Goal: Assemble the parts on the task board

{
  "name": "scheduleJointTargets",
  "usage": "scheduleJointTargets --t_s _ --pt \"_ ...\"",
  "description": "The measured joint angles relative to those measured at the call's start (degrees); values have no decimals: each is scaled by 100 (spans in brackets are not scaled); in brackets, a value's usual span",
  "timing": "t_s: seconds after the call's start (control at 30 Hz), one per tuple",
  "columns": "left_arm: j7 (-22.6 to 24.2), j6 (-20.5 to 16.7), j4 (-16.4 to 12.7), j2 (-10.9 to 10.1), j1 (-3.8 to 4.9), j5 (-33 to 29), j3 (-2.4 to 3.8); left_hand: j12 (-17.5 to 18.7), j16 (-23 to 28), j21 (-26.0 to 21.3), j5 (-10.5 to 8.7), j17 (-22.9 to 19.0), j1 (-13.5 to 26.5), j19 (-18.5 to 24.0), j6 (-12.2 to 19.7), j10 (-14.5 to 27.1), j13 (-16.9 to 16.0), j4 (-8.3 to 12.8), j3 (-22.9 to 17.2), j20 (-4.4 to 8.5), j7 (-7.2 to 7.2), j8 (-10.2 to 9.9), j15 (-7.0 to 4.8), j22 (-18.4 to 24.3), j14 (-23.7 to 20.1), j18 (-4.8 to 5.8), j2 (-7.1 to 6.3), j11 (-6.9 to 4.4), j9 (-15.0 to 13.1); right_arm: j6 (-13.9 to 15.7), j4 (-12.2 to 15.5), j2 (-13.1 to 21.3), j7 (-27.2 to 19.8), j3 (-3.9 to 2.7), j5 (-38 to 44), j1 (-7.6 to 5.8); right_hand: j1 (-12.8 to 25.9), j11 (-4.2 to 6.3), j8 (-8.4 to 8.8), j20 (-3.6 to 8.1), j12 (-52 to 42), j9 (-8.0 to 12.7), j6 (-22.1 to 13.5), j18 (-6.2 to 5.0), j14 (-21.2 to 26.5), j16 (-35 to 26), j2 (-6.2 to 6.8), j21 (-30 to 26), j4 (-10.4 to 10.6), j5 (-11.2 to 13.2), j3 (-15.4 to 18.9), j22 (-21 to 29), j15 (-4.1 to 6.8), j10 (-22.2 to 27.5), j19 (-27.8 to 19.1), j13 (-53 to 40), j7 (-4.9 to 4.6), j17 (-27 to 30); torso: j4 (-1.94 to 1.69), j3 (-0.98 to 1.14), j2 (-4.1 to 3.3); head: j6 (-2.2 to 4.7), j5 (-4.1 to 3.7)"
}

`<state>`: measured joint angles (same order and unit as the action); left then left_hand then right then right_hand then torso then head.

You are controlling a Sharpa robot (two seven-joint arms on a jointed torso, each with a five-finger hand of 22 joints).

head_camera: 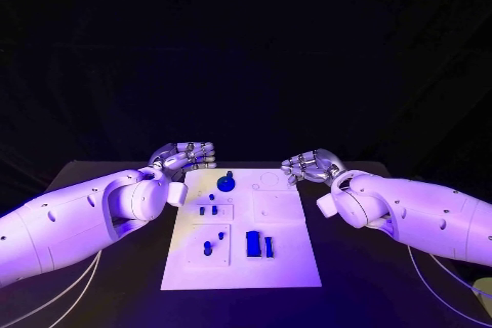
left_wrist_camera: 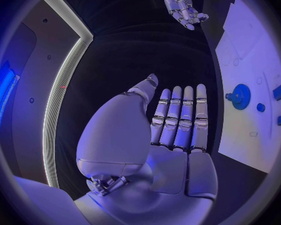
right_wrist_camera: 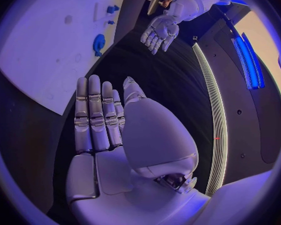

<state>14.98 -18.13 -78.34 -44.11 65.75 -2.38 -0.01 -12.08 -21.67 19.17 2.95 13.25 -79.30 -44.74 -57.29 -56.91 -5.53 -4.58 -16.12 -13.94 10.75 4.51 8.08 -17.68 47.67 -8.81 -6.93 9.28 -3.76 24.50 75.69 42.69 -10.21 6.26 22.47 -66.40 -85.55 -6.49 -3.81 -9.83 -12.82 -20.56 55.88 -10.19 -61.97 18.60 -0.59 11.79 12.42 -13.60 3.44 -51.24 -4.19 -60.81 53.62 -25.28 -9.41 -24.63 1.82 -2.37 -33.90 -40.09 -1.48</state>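
The white task board (head_camera: 282,264) lies in the middle of the black table. A round blue gear-like part (head_camera: 225,182) stands near its far left corner, small blue pegs (head_camera: 208,210) sit on the left side, and two taller blue blocks (head_camera: 257,244) stand near the middle front. My left hand (head_camera: 187,157) hovers off the board's far left corner, open, fingers straight and together (left_wrist_camera: 178,117), holding nothing. My right hand (head_camera: 311,165) is at the far right corner, likewise open and flat (right_wrist_camera: 100,115). The gear (left_wrist_camera: 240,96) (right_wrist_camera: 99,44) lies on the board beside each palm.
The board (left_wrist_camera: 250,125) (right_wrist_camera: 47,55) edge runs alongside each palm. Black table surface surrounds the board. White cables (head_camera: 72,285) hang under both arms near the front corners. Each wrist view also shows the other hand (left_wrist_camera: 181,5) (right_wrist_camera: 158,32) across the board.
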Motion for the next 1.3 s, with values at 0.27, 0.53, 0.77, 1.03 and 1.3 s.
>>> scheduleJointTargets --t_s 0.27,0.53,0.77,1.03,1.3 --pt "385 -208 541 466 -108 -259 4 562 1199 -1048 1 -725 -10 175 266 217 188 -44 583 -286 -125 -58 239 771 -63 -1 146 155 1 -321 -517 -259 -699 -16 -680 -4 27 -202 8 -454 684 731 -186 0 313 -1270 -67 -802 -167 109 38 1430 -319 40 -510 1409 -186 1066 20 35 180 80 111" --pt "534 -338 682 568 -151 -323 1 912 1549 -1348 -87 -1027 617 452 796 758 291 74 882 -137 -213 -186 150 1046 -353 -1 376 71 107 -447 -525 -301 -904 -17 -796 18 934 -201 112 -391 984 1193 -643 0 730 -1600 -146 -925 -506 256 3 2506 -318 492 -1018 1997 -99 1698 34 60 235 148 149" --pt "555 -513 320 439 -236 -300 -1 1097 1882 -1706 -218 -1233 2475 1474 2050 2010 472 342 1100 252 -434 -345 -95 1240 -1475 169 592 -182 292 -251 -181 -196 -927 -145 -904 133 2879 17 275 -41 1173 1418 -1906 227 2126 -1773 -4 -1089 -699 537 -239 3176 -117 1920 -2127 2354 167 1894 -23 108 242 299 149" --pt "822 -1314 -607 108 -447 -146 -3 1169 2078 -1851 -246 -1301 4053 2341 3115 3074 529 443 1457 585 -780 -413 -374 1621 -2427 333 667 -428 352 563 800 36 -1227 -447 -1378 434 4520 372 341 256 1237 1776 -2974 404 3305 -1816 44 -1130 -1086 778 -323 3741 271 3120 -3063 2484 397 2290 -148 210 266 544 148" --pt "1145 -2131 -1108 -55 -556 39 -5 1175 2130 -1876 -267 -1312 5134 2936 3840 3804 539 457 1551 810 -995 -413 -686 1728 -3081 684 687 -787 365 1448 1363 187 -1601 -611 -1915 607 5635 574 341 508 1237 1981 -3696 616 4107 -1816 53 -1152 -1180 1150 -338 4125 379 3942 -3693 2509 776 2416 -179 232 271 570 147"
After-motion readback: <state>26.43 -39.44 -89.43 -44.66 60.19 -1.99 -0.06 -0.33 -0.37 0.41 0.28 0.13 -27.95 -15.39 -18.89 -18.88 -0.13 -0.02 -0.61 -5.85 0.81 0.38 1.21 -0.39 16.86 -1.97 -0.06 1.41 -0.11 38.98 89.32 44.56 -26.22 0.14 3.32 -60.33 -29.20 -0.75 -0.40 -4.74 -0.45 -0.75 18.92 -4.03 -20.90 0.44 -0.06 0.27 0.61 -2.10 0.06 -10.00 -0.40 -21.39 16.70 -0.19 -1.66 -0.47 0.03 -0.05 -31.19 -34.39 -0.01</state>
